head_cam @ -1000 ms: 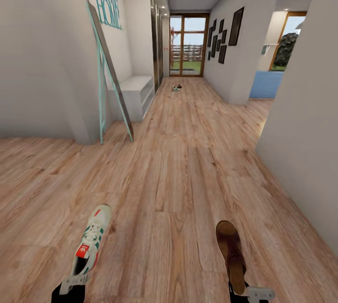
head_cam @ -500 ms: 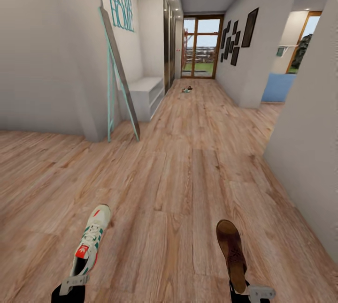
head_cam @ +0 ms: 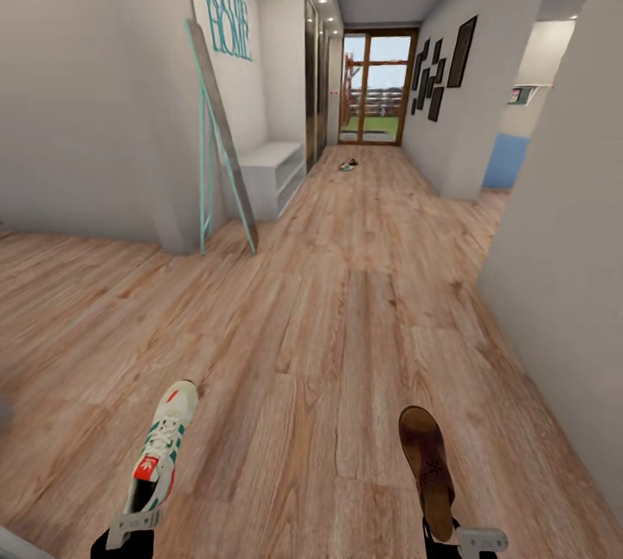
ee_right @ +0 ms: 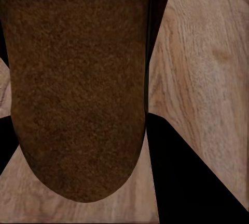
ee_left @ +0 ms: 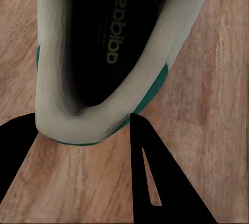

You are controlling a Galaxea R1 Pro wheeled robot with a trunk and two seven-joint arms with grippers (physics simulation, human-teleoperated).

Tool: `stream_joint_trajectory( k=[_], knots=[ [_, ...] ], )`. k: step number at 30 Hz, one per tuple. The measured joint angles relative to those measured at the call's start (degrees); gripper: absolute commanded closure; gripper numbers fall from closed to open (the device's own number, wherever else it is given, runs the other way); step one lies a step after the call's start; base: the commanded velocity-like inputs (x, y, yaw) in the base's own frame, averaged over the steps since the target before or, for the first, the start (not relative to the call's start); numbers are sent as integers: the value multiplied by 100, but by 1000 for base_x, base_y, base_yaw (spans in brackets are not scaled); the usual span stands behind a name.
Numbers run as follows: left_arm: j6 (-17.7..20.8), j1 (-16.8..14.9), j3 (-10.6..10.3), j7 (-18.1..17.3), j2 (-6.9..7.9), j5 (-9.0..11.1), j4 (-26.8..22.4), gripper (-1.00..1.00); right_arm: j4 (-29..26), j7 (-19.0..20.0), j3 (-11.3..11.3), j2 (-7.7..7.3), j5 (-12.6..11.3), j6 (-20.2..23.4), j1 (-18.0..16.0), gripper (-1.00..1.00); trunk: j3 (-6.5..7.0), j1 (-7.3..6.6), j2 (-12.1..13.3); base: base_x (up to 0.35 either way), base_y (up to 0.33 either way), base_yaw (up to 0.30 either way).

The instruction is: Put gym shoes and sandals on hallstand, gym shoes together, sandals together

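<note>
Gym shoe (head_cam: 162, 448), lower left of head view, heel clamped in left gripper (head_cam: 130, 526), toe pointing up-frame. Sandal (head_cam: 428, 464), lower right, heel clamped in right gripper (head_cam: 472, 539), long axis likewise up-frame. In the wrist views, dark fingers flank the shoe heel (ee_left: 83, 115) and the sandal footbed (ee_right: 78, 104).

Grey bench (head_cam: 270, 176), upper-left of centre, well ahead: probably the hallstand, since the wall lettering reads Welcome Home. Second pair (head_cam: 347, 165) lies on corridor floor (head_cam: 346, 317) beyond it. Left arm is on the bench's side.

Head forward-down — wrists close, floorward
</note>
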Motion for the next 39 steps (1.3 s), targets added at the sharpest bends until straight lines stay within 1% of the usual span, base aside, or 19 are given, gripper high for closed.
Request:
stream_joint_trajectory(
  k=[10,13,20,31,33,38,39],
  knots=[
    [-2,0,5,2,9,20,15,100,1,-5,0,1,0,-1,0,100,24,0,0,-252,-192,264],
    [-2,0,6,1,9,62,16,100,4,-7,-1,1,1,-1,0,100,32,-1,0,-169,-222,267],
    [-1,0,6,1,11,85,14,100,17,-8,0,7,0,-3,0,100,49,-3,0,-28,-234,267],
    [-1,0,7,1,16,107,21,100,28,-11,2,8,0,0,-1,100,76,-3,0,-1,-24,267],
    [-1,0,9,1,19,175,21,100,29,-11,3,9,3,0,-1,100,81,-3,0,0,-1,267],
    [-1,1,3,-12,15,460,26,100,29,-10,2,10,1,0,-1,100,94,-3,0,0,0,267],
    [-1,1,-2,-19,13,480,27,100,29,-10,2,8,0,-2,-1,100,96,-3,0,0,0,267]
  ],
)
